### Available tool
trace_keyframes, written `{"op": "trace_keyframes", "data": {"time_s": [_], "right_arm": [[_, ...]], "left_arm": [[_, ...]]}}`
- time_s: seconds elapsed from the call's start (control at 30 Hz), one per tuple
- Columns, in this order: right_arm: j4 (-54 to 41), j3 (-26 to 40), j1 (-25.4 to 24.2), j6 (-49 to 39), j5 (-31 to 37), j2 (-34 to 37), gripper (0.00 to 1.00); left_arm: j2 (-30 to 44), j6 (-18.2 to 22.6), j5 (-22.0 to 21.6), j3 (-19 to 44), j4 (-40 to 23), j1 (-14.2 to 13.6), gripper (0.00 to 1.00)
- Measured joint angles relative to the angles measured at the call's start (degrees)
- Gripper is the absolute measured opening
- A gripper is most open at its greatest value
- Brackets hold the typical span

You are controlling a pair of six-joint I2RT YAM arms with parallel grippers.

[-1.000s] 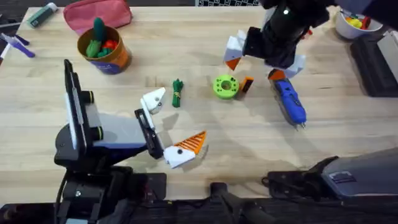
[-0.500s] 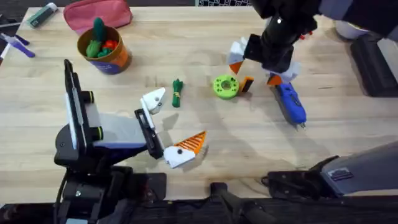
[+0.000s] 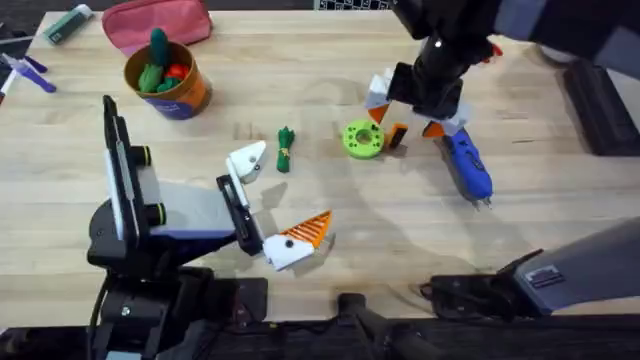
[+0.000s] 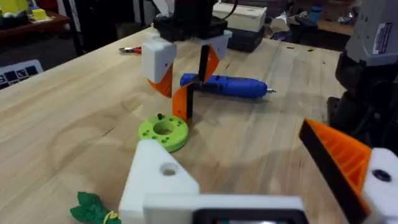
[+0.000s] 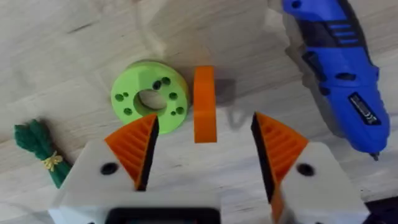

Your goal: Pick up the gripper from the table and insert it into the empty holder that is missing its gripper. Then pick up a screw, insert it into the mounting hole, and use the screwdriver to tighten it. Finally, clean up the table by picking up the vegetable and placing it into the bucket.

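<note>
The orange gripper tip (image 3: 397, 135) stands on edge beside a lime-green disc (image 3: 362, 139). My right gripper (image 3: 408, 112) hangs open just over it; in the right wrist view the tip (image 5: 204, 104) lies ahead of the gap between the orange pads (image 5: 134, 146). My left gripper (image 3: 276, 198) rests open near the front; one finger is the bare white holder (image 3: 247, 160), the other carries an orange pad (image 3: 305, 235). The blue screwdriver (image 3: 467, 167) lies right of the tip. The vegetable (image 3: 285, 148) lies left of the disc. The orange bucket (image 3: 167, 80) stands at the back left, holding toy food.
A pink pouch (image 3: 157, 22) and a green marker (image 3: 68, 22) lie at the back left. A black box (image 3: 600, 100) sits at the right edge. Red pliers (image 4: 130, 50) lie behind the right arm. Bare wood stretches between the bucket and the disc.
My right arm has moved left and toward the front, coming down from beside the screwdriver to over the orange tip. The left arm and the table's things have stayed put.
</note>
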Motion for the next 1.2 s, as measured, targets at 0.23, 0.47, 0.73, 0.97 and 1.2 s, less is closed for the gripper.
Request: {"op": "trace_keyframes", "data": {"time_s": [0.23, 0.47, 0.73, 0.97, 1.2], "right_arm": [[0.42, -0.59, 0.0, -0.2, -0.16, 1.44, 0.817], [0.48, -0.61, 0.11, -0.22, -0.16, 1.46, 0.767], [1.49, -1.18, 0.63, -0.25, -0.16, 1.49, 0.681], [1.92, -1.31, 0.63, -0.4, -0.15, 1.57, 0.608], [1.99, -1.59, 0.63, -0.42, -0.11, 3.46, 0.578]], "left_arm": [[-0.02, 0.0, 0.0, 0.0, 0.0, 0.0, 0.985], [-0.02, 0.0, 0.0, 0.0, -0.02, 0.0, 0.985], [-0.01, 0.0, 0.0, 0.0, -0.01, 0.0, 0.985], [0.0, 0.0, -0.01, 0.0, 0.0, 0.0, 0.986], [-0.02, 0.0, 0.0, 0.0, 0.0, 0.0, 0.985]]}}
